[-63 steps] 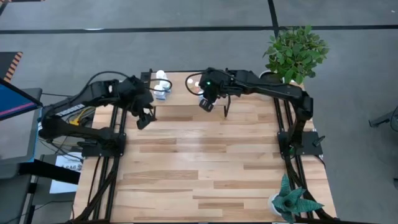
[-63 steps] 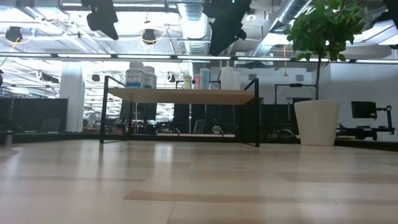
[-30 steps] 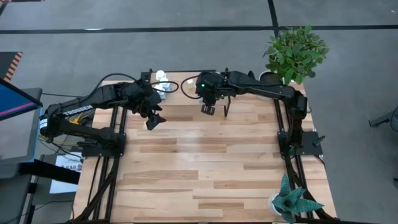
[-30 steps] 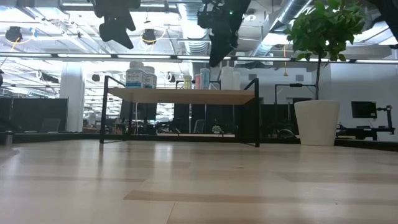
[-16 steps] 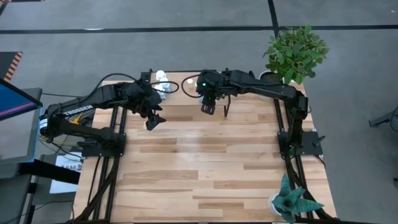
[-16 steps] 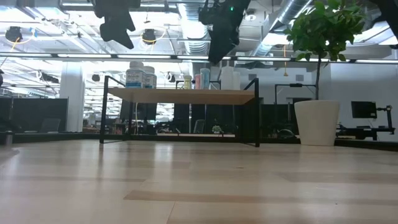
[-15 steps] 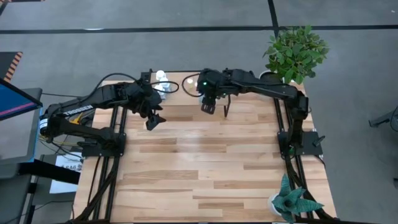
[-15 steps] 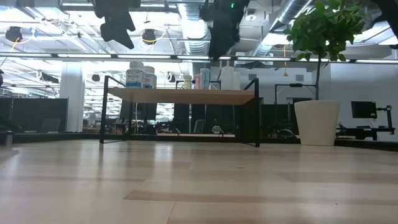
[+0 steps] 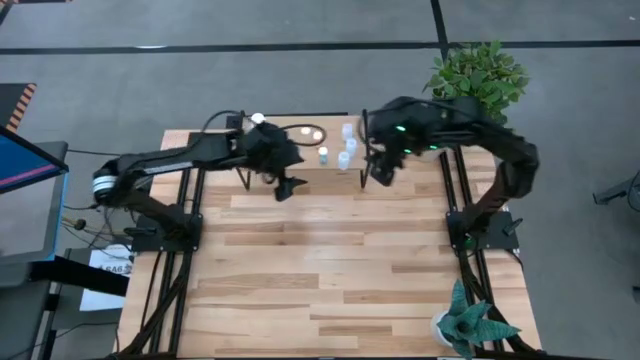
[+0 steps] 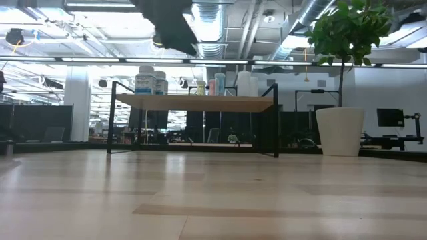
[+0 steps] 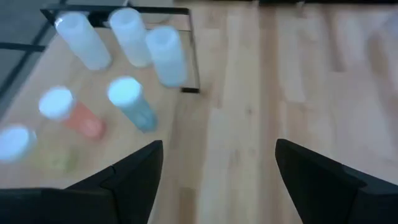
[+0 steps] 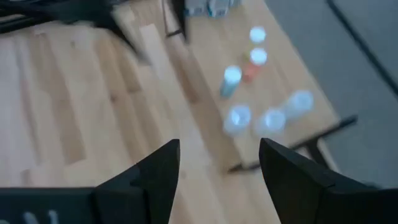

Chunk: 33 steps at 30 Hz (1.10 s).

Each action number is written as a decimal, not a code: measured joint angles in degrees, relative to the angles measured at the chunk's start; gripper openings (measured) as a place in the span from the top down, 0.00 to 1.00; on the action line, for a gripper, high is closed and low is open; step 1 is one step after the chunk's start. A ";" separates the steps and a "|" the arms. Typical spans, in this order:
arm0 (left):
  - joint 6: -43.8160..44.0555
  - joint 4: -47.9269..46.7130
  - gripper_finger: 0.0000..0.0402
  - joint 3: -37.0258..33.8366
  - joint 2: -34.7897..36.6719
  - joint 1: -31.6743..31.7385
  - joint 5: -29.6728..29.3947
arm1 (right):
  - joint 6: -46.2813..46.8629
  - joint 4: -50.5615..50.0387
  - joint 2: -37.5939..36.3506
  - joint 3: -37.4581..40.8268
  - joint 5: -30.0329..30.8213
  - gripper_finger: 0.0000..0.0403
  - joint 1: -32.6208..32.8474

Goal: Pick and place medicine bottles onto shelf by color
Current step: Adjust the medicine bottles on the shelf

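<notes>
The shelf [image 9: 305, 145] stands at the table's far edge, its light-wood top on black legs [image 10: 193, 102]. Small bottles stand on it. Three pale whitish ones [image 11: 130, 34] are at its right end, and a teal one [image 11: 134, 102] and an orange one [image 11: 78, 118] stand beside them. Blue-labelled white ones [image 10: 143, 80] are at the left end. My left gripper [image 9: 290, 185] is open and empty in front of the shelf's middle, its fingers spread in the left wrist view [image 11: 217, 180]. My right gripper [image 9: 380, 170] is open and empty off the shelf's right end [image 12: 221, 171].
A leafy plant in a white pot [image 9: 475, 80] stands at the table's far right corner and shows in the low view [image 10: 340, 130]. A small spiky plant [image 9: 470, 325] is at the near right corner. The bare wooden tabletop [image 9: 320, 260] stretches in front of the shelf.
Both grippers have gone toward the table's right edge. My left gripper has gone along the shelf's near side from its left part to its middle. My right gripper has gone from over the shelf's middle to just off its right end. The bottles have stayed in place.
</notes>
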<state>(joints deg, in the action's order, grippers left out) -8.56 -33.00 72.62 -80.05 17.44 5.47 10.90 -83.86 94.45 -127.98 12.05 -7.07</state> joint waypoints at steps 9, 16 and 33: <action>-7.24 -8.60 0.26 17.45 -13.60 0.05 -6.37 | 7.25 -6.13 -8.76 0.03 0.04 0.40 6.15; -12.34 -15.85 0.26 29.43 -20.93 1.32 -5.89 | 7.23 -6.15 -13.46 0.00 0.15 0.40 9.98; -14.58 -17.43 0.26 32.06 -27.74 3.35 -6.37 | 7.49 -6.16 -16.46 0.04 0.13 0.40 16.05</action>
<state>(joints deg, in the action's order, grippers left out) -23.15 -50.43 104.68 -107.79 20.79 -0.90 18.39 -90.02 78.00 -127.94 12.19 8.98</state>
